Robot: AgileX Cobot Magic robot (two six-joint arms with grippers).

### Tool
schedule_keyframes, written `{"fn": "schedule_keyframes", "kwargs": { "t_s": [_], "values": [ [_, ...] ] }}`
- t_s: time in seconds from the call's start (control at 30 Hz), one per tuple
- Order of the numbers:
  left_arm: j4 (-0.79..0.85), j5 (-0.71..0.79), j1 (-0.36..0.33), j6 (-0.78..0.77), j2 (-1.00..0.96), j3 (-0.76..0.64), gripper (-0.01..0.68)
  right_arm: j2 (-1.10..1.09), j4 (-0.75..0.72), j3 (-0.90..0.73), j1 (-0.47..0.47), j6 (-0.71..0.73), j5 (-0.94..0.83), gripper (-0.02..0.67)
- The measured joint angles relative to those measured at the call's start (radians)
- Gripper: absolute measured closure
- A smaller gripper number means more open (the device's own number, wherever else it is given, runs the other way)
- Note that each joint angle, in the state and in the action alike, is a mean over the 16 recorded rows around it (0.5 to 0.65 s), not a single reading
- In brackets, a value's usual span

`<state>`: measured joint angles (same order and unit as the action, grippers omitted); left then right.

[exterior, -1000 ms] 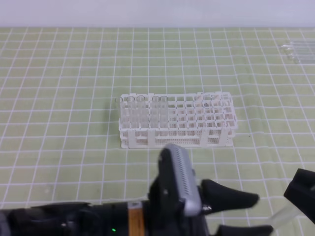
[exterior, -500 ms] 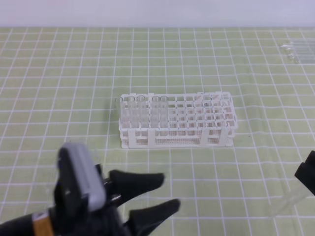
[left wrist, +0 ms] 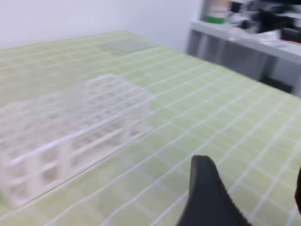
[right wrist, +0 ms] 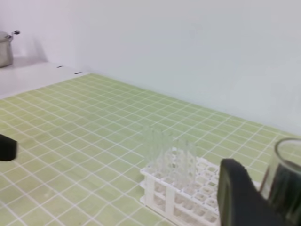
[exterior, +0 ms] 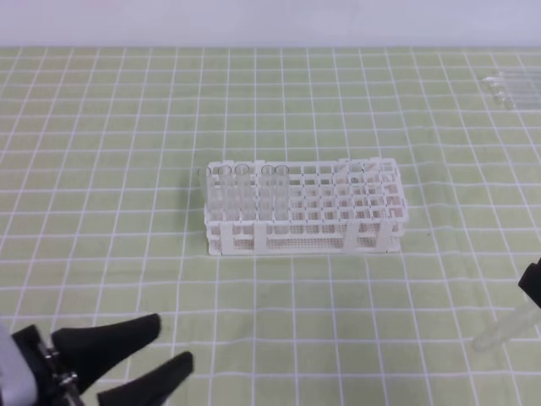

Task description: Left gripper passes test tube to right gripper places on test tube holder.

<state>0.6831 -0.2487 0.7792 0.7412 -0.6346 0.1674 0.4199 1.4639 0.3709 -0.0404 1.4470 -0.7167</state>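
Now left hand (exterior: pixel 144 355) lower left, spread, empty; right hand (exterior: pixel 532 292) right edge grips tube (exterior: pixel 505 328), rack (exterior: pixel 300 207) centre awaiting it.

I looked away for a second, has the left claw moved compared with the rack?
Yes. The left gripper has pulled back leftward, from below the rack's middle to beyond its left end, open and empty.

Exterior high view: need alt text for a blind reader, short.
A white test tube holder with a few clear tubes in its left holes stands mid-table on a green grid mat. The left gripper sits open and empty at bottom left; the right gripper at the right edge holds a test tube.
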Motion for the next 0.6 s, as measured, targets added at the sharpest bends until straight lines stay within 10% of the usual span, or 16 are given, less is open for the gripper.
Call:
{"fn": "schedule_keyframes", "kwargs": {
  "t_s": [0.6],
  "values": [
    [-0.001,0.364,0.002,0.055,0.134,-0.005,0.314,0.000,0.005,0.000,0.000,0.003,0.017,0.528]
  ]
}}
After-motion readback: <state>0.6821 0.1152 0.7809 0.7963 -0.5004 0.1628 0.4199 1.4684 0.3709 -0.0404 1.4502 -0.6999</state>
